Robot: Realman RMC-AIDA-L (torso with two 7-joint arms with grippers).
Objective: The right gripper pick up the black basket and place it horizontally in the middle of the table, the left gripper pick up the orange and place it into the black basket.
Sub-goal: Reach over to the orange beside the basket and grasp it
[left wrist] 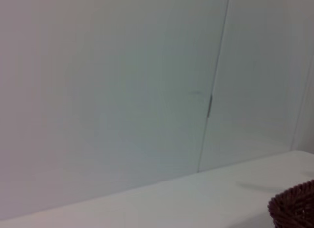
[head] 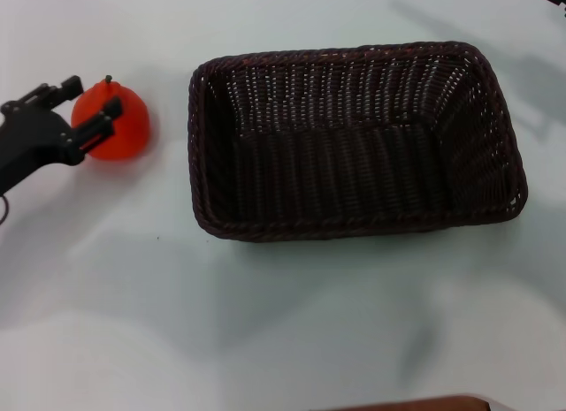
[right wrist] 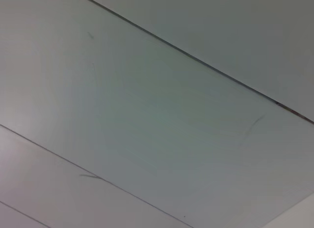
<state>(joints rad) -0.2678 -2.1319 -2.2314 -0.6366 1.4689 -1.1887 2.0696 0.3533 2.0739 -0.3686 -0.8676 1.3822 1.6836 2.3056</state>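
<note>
A big white table [head: 265,323] fills the head view, smooth and plain, with soft grey shadows on it. Behind the table stands a pale wall [left wrist: 108,90] made of flat panels, with a thin dark line [left wrist: 212,90] running down where two panels meet. At the near edge of the table, a bit of something brown [head: 416,403] peeks in.

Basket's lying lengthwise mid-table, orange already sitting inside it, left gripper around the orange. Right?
Not quite. The orange is not inside the basket; the head view shows it on the table outside the basket's left end, apart from it. The rest holds: the basket lies lengthwise mid-table, empty, and the left gripper has its fingers on either side of the orange.
</note>
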